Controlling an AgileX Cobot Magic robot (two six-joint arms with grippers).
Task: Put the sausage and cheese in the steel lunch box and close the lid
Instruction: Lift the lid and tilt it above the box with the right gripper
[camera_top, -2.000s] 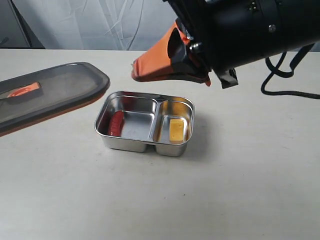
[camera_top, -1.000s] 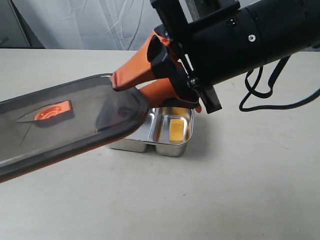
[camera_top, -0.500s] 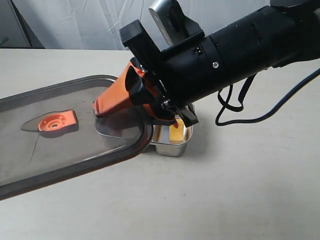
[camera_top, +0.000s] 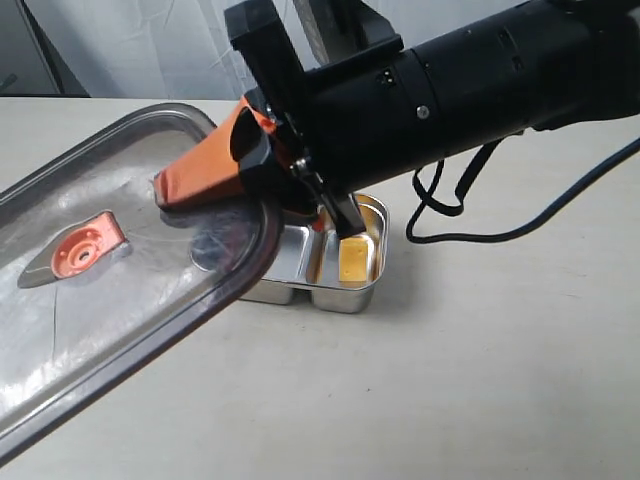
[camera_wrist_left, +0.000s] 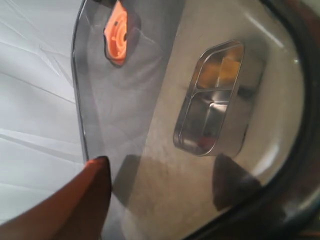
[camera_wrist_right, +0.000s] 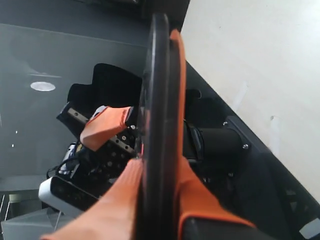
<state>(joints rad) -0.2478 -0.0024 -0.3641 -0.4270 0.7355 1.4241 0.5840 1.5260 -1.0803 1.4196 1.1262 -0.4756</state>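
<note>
While the lid (camera_top: 130, 290) tilts over the steel lunch box (camera_top: 340, 298), right pincer (camera_top: 165, 192) grips its rim; left pincer (camera_wrist_left: 165, 195) opens | cheese (camera_top: 352, 262) in right compartment

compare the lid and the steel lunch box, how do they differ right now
The lid is dark and see-through with an orange valve; the steel lunch box is shiny and opaque. The lid is tilted in the air, while the steel lunch box sits flat on the table. Both are rectangles with rounded corners.
</note>
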